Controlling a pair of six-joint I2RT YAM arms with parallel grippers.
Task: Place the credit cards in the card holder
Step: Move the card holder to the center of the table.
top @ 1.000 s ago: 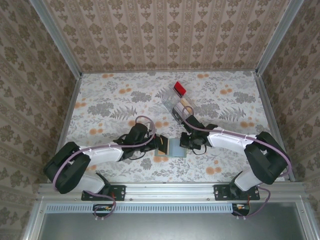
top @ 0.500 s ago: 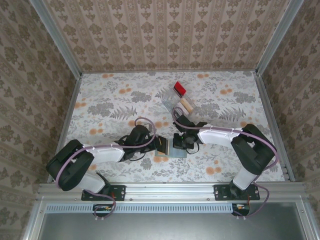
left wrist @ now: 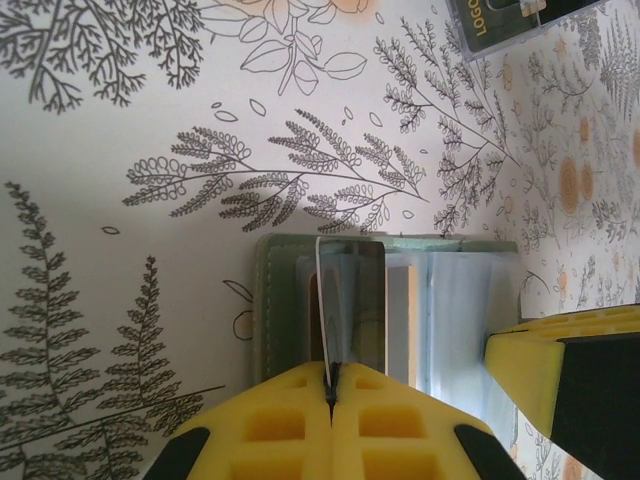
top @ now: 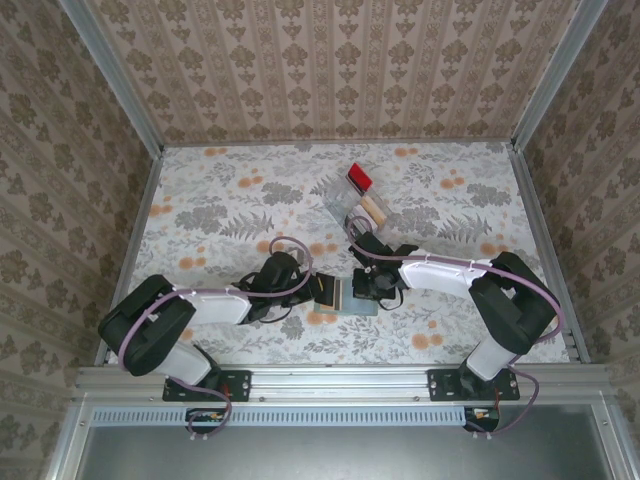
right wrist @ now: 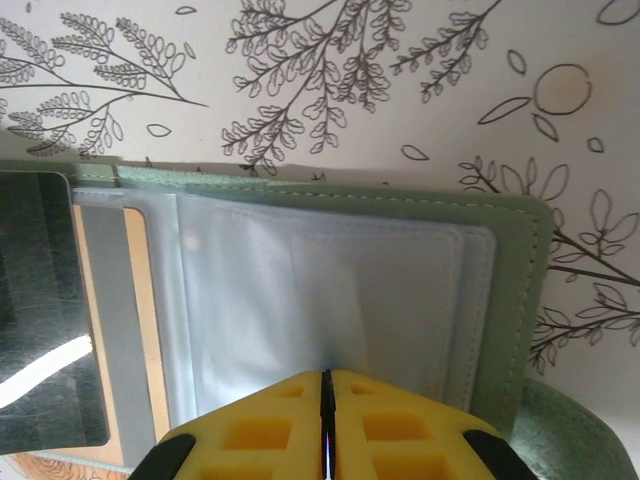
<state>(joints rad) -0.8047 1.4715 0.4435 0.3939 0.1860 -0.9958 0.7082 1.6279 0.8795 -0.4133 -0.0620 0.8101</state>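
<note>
Left gripper [left wrist: 332, 372]: jaws shut on the near end of a dark card [left wrist: 355, 300]. The card is held on edge, and its far end reaches over the left half of the wallet [left wrist: 268, 300]. It cannot be told whether the card's edge has entered a slot.

Right gripper [right wrist: 325, 385]: the fingers are slightly open with a narrow gap seen between them. Their tips are set against a clear sleeve [right wrist: 330, 290] inside the wallet. It cannot be told whether the sleeve is pinched or only pressed.

Wallet: sage green, lying open and flat on the floral surface [top: 230, 200], near the middle and between the two grippers. Clear plastic sleeves are seen across its inside. In the right wrist view a tan strip [right wrist: 135, 300] is seen under the sleeves at the left end, just beside the dark card. It cannot be told whether this is a card.

Tray [top: 338, 200]: clear plastic with a red end piece [top: 358, 178], standing farther back on the surface, well apart from the wallet. Light-coloured cards [top: 373, 210] are seen in it. In the left wrist view a dark card face printed "LOGO" [left wrist: 490, 22] is seen at the top edge.
</note>
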